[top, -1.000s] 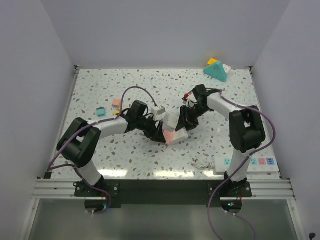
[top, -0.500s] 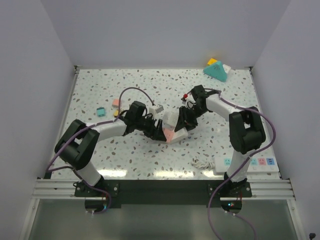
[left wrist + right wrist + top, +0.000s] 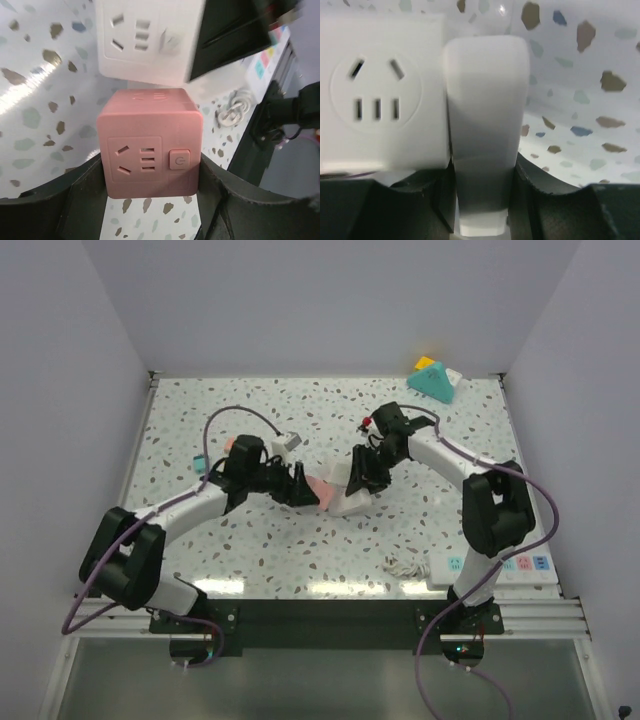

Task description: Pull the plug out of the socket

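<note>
Left gripper [image 3: 150, 174] clenched on pink socket cube [image 3: 150, 142]; right gripper [image 3: 482, 192] clenched on white socket cube [image 3: 382, 100]; cubes just beside each other, mid-worktop.

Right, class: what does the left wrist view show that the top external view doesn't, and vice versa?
Only the left wrist: the socket slots and power button on the pink cube. Only the top external: the teal block in the far right corner. Both: the pink cube in the left pincer, with the white cube just beyond it.
</note>
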